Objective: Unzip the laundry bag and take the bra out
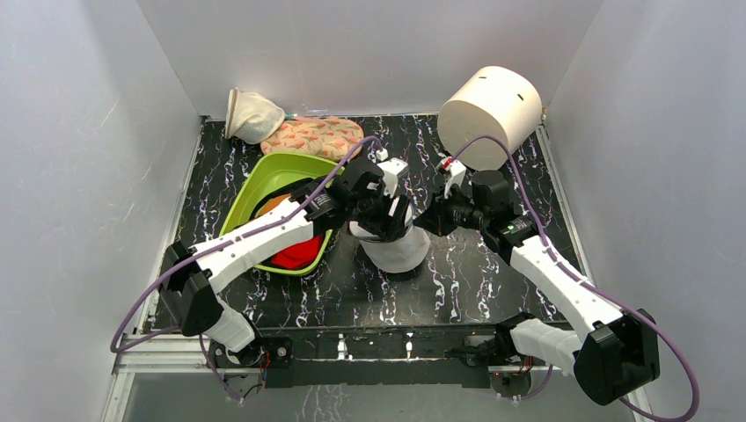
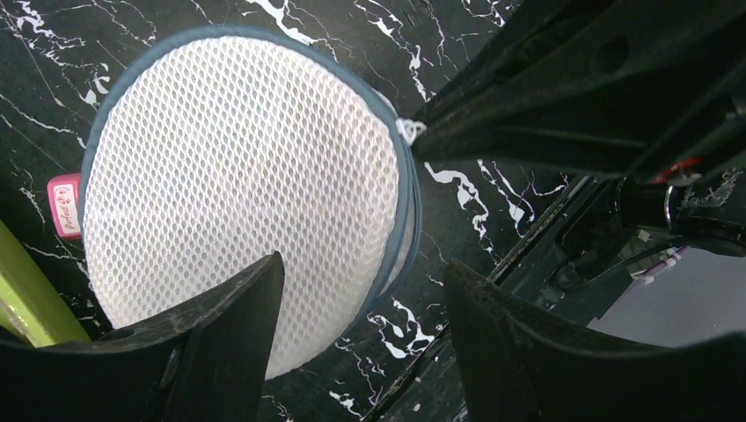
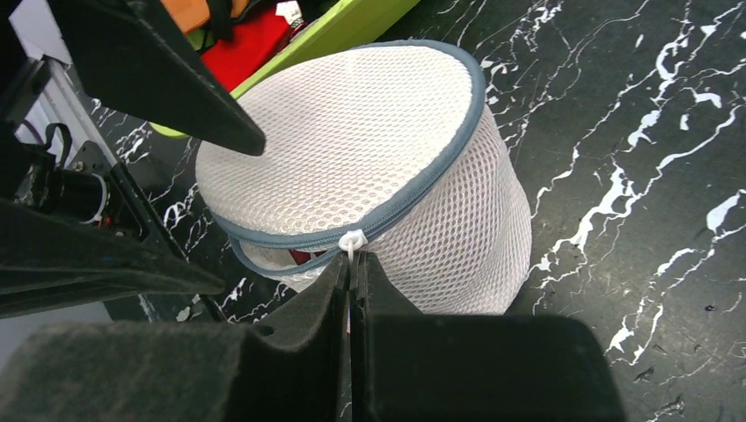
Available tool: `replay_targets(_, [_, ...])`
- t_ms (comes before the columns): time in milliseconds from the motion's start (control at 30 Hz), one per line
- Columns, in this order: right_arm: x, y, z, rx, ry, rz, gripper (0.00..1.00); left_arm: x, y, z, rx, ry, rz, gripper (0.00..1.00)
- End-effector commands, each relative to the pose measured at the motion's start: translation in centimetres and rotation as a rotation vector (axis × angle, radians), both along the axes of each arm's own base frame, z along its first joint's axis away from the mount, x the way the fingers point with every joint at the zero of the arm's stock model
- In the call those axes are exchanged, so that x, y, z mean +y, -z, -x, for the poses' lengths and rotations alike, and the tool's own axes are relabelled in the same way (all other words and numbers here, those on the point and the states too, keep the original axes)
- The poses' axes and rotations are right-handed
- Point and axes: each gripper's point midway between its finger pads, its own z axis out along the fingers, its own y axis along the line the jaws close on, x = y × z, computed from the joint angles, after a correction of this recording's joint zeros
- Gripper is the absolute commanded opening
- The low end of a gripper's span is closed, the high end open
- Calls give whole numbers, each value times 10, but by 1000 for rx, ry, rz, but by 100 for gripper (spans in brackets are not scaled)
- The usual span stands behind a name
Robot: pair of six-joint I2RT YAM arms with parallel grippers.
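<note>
We take the laundry bag [image 1: 398,252] as our landmark: it stands upright on the black marbled table [image 1: 475,281], between the two arms, with its flat mesh lid facing up and a grey-blue zip line running round the rim. The right gripper [image 3: 352,265] comes at the bag's side just below that rim, its fingers pressed together on the small white zip pull [image 3: 352,240]. To one side of the pull the two zip tapes stand slightly apart, and a little red shows in the gap. The left gripper [image 2: 361,274] hangs over the bag's lid with its fingers spread and nothing between them; from its wrist view we cannot tell whether the tips touch the mesh. A pink label [image 2: 63,204] sticks out from the bag's edge on the side away from the pull. Just beside the bag, on the left arm's side, sits a green tub [image 1: 268,171] holding red and orange items. Beyond the bag, toward the back wall, lie a patterned cloth [image 1: 312,136] and a cream mesh pouch [image 1: 251,114], and a big white cylinder [image 1: 491,114] lies well behind the bag on the right arm's side.
</note>
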Motion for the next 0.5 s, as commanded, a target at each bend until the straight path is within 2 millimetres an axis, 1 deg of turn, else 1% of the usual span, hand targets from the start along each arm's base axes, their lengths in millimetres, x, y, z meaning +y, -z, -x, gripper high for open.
replay_targets(0, [9,-41,2,-103,-58,-65,0,-14,-16,-2,-7,17,43,63])
replay_targets(133, [9,-44,7,-111,-64,-80,0,-18,-11,-5,2,19,36,59])
replay_targets(367, [11,-46,12,-110,-79,-92,0,-27,-9,-7,9,43,37,43])
replay_targets(433, [11,-45,12,-108,-77,-91,0,-28,-8,-6,10,49,37,35])
replay_targets(467, [8,-41,8,-100,-55,-79,0,-28,-11,-5,7,59,34,18])
